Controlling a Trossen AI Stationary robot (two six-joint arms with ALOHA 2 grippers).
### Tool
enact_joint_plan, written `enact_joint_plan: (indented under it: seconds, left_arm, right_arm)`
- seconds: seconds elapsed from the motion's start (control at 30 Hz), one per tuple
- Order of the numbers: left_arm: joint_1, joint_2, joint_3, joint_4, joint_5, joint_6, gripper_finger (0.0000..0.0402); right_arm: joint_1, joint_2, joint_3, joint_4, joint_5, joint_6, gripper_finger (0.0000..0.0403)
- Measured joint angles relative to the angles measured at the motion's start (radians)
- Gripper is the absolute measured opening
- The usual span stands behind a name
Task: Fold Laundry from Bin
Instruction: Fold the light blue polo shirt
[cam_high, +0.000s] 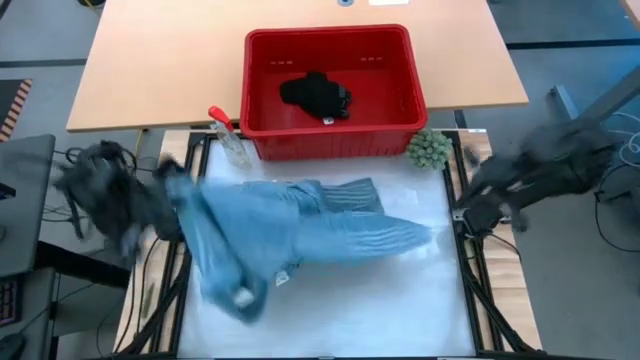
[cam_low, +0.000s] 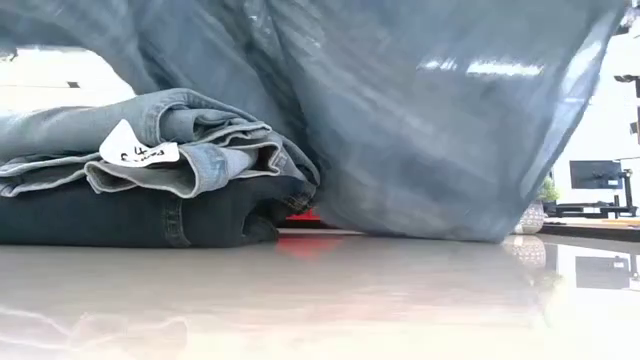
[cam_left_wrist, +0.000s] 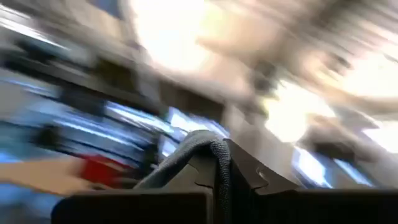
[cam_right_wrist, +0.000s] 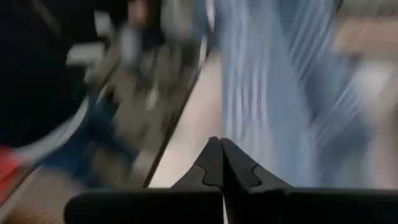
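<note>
L gripper (cam_left_wrist: 214, 177) clenched on soft striped shirt (cam_high: 340, 235) at bench's left edge, R gripper (cam_right_wrist: 221, 163) clenched empty at right edge; slotted red bin (cam_high: 400, 125) w/ crumpled black piece (cam_high: 315, 95).

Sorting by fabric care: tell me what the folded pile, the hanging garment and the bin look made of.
Folded pile: denim, matte, with thick seams and hems. Hanging garment: thin woven cloth, probably a cotton shirt; faint stripes, drapes softly, light shows through. Bin: red plastic, smooth and slightly glossy, with a moulded rim.

soft denim jeans (cam_low: 190, 150) (paper tag) on a glossy table (cam_low: 320, 300).
</note>
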Motion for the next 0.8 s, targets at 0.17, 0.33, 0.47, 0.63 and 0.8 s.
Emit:
enact_joint_plan:
  seconds: [0.17,0.33,0.47,0.63,0.8]
  left_arm:
    - [0.103,-0.089,0.004,0.318,-0.29,0.201,0.0]
    - [0.132,-0.161,0.003,0.105,-0.38,0.164,0.0]
    - [0.131,-0.171,0.002,-0.065,-0.43,0.061,0.0]
    - [0.131,-0.161,0.002,-0.156,-0.459,0.014,0.0]
    - [0.131,-0.168,0.001,-0.195,-0.459,-0.017,0.0]
  right_arm:
    - [-0.062,-0.017,0.139,0.199,0.186,-0.17,0.0016]
    - [-0.122,0.022,0.026,0.033,0.206,-0.042,0.0016]
    - [-0.134,0.093,-0.284,0.202,0.221,0.047,0.0039]
    - [-0.133,0.2,-0.57,0.761,0.22,0.105,0.0109]
    - [-0.12,0.417,-0.633,1.017,0.203,0.093,0.0179]
